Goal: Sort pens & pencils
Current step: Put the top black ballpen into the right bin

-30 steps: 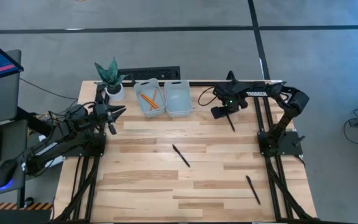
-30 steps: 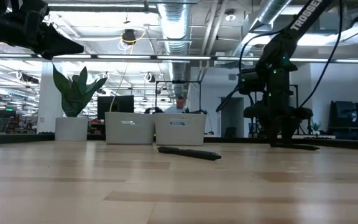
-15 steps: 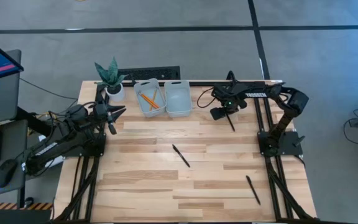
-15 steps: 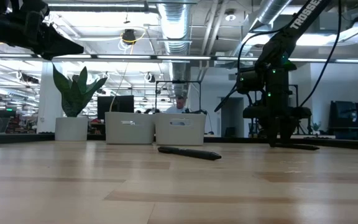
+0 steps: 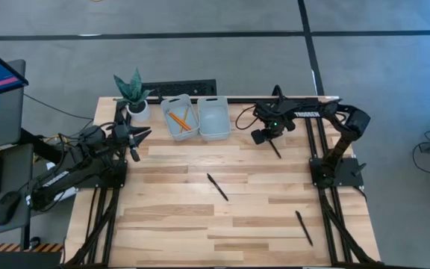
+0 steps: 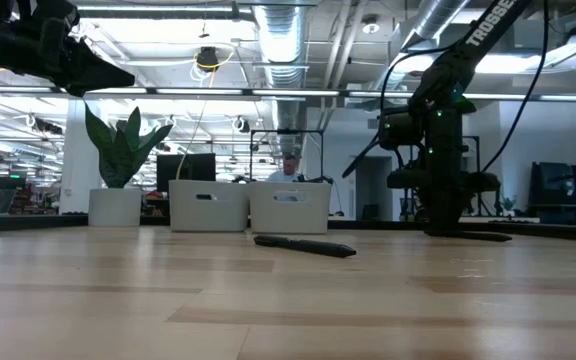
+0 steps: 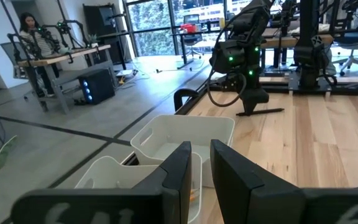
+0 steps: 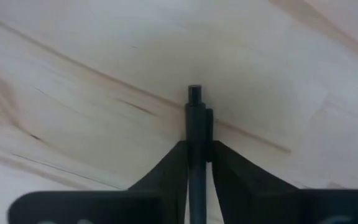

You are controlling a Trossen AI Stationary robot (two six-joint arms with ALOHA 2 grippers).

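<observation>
Three pens: you have all of them on the table and none binned; one lies mid-table, one near the front right edge, one under the right gripper.
Pencils: orange sticks already lie in the left bin; you cannot count them with certainty from above.
Right bin: the bin beside it looks empty, so you may judge it the pens' place.
Right gripper: your gripper sits low over the table's back right, its two fingers pressed against the sides of the pen, nearly together, pen clamped between them.
Pen in grip: it lies on the wood, or very close to it, one end poking out past the fingertips.
Left gripper: your gripper waits at the back left, just beside the bins, fingers almost together with a thin gap, nothing between them.
Step in hand: you are at the pick of the first pen.
Next move: likely a lift clear of the wood, then a carry toward the right bin; you need the grip firm, since a thin round pen could swivel or slip between the fingers.
Caution: you should clear the bin's wall before release.
</observation>
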